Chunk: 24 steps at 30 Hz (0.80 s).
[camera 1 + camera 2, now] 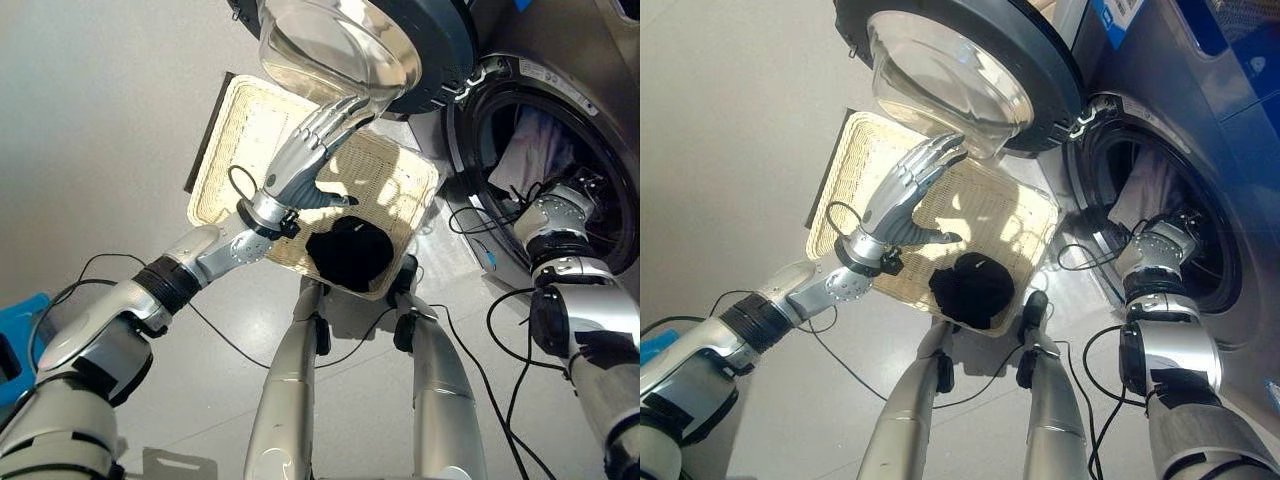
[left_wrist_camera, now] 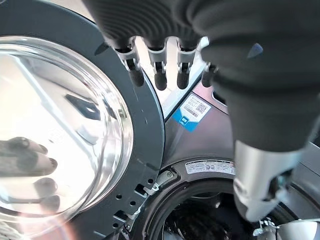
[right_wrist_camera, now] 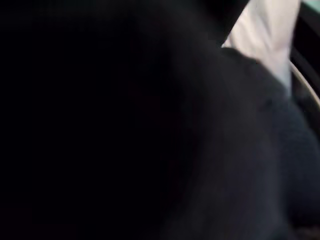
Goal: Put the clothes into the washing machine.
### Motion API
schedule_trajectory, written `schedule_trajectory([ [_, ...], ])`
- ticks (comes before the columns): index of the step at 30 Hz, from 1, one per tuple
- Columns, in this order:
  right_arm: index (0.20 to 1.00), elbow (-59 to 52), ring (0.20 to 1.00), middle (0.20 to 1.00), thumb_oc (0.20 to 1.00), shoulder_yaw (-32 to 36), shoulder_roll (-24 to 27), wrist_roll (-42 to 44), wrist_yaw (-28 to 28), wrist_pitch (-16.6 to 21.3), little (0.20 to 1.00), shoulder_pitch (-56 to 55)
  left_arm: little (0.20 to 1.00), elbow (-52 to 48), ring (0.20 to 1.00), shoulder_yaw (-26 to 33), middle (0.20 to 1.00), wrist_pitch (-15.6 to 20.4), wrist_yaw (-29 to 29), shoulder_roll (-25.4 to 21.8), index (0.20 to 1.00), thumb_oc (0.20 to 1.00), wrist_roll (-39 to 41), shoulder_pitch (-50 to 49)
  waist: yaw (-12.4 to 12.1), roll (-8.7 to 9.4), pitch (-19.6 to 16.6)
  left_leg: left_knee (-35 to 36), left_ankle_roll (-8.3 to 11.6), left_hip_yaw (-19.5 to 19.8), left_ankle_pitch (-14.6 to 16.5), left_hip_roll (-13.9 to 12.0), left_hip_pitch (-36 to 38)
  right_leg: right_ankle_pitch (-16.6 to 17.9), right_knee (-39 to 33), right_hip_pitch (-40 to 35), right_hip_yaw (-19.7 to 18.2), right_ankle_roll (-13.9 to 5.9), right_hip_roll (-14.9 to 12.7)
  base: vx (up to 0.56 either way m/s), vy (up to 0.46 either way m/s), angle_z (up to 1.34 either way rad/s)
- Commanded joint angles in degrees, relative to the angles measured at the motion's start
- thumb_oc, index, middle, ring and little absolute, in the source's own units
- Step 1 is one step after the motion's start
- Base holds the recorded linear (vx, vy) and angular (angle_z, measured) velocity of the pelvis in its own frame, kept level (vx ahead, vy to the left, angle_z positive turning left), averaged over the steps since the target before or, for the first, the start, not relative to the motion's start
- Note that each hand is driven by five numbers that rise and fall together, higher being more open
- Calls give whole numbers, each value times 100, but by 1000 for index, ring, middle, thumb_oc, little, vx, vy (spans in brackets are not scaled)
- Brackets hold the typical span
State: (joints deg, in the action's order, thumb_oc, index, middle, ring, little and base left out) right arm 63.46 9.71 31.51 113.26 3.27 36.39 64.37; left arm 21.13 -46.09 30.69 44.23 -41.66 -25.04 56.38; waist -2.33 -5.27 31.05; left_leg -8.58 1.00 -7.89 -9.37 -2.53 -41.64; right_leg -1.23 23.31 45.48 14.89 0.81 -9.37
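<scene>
Grey floor [image 1: 110, 110] holds a basket [image 1: 240, 120] with black clothes [image 1: 348, 252]; left hand [image 1: 300, 165] relaxed near the door [image 1: 970, 70]; right hand's fingers hidden inside the washer [image 1: 1180, 215].

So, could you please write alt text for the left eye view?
The right robot hand reaches into the washing machine drum, where white cloth lies. The open left robot hand touches the open door above a wicker basket holding dark clothing.

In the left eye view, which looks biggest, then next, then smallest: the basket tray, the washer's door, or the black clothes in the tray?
1. Basket tray, though the door hides part of it.
2. Washer's door: partly cut off and nearer the camera, so unsure against the tray.
3. Black clothes, clearly smallest.
</scene>
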Motion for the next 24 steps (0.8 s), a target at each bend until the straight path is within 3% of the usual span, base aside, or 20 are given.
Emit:
schedule_trajectory([
  [1,200,-432,200,200,200,38,623,-26,272,732,200,-124,1000,-460,1000,174,1000,70,234,111,1000,1000,290,72,78,-272,-126,-432,313,-323,670,244,79,388,-14,-55,215,-750,-119,0,0,0],
  [2,200,-449,200,200,200,77,618,-26,412,798,200,-170,1000,-437,1000,115,1000,80,281,109,1000,1000,281,71,91,-276,-126,-447,311,-320,677,245,77,390,-5,-51,213,-750,-119,0,0,0],
  [3,200,-410,200,200,200,77,591,-26,409,633,200,-190,1000,-442,1000,78,1000,58,306,140,1000,1000,251,76,97,-282,-126,-458,307,-324,684,246,77,392,-1,-46,209,-746,-121,30,13,0],
  [4,1000,-368,1000,1000,1000,73,562,-26,367,344,1000,-192,1000,-472,1000,45,1000,20,314,169,1000,1000,231,87,98,-289,-126,-462,302,-333,689,242,83,389,6,-46,205,-741,-124,0,0,0],
  [7,1000,-321,1000,1000,1000,54,566,-26,330,103,1000,-185,1000,-499,1000,32,1000,4,307,164,1000,1000,237,100,88,-287,-126,-470,297,-337,695,248,88,383,2,-54,204,-734,-125,0,0,0],
  [8,1000,-124,1000,1000,1000,-159,557,-26,52,-671,1000,-187,1000,-513,1000,-44,1000,-49,339,174,1000,1000,223,166,79,-274,-126,-469,284,-342,690,250,85,378,5,-54,214,-727,-127,0,0,0],
  [9,1000,-49,1000,1000,1000,-214,570,-26,-25,-845,1000,-177,1000,-519,1000,-49,1000,-58,339,161,1000,1000,245,179,84,-272,-126,-469,283,-344,687,250,83,381,0,-55,213,-724,-123,0,0,0],
  [10,1000,121,1000,1000,1000,-479,620,-26,-187,-1283,1000,-197,1000,-493,1000,-71,1000,-43,323,135,1000,1000,286,233,73,-250,-126,-463,283,-345,677,248,92,375,-5,-72,222,-717,-120,0,0,0],
  [13,1000,307,1000,1000,1000,-751,655,-26,-365,-1754,1000,-187,1000,-466,1000,-37,1000,-2,271,123,1000,1000,323,238,74,-241,-126,-486,290,-343,702,248,121,344,31,-92,220,-714,-126,0,0,0],
  [15,1000,464,1000,1000,1000,-872,675,-147,-518,-2000,1000,-229,1000,-456,1000,-2,1000,29,209,104,1000,1000,360,240,64,-223,-126,-473,297,-339,735,242,180,294,47,-149,230,-731,-128,16,-8,0],
  [24,1000,661,1000,1000,1000,-1014,667,-1242,-347,-2310,1000,-121,1000,-486,1000,99,1000,115,17,98,1000,1000,335,164,-2,-180,-126,-476,279,-301,757,238,248,271,81,-231,272,-730,-121,4,-3,0],
])
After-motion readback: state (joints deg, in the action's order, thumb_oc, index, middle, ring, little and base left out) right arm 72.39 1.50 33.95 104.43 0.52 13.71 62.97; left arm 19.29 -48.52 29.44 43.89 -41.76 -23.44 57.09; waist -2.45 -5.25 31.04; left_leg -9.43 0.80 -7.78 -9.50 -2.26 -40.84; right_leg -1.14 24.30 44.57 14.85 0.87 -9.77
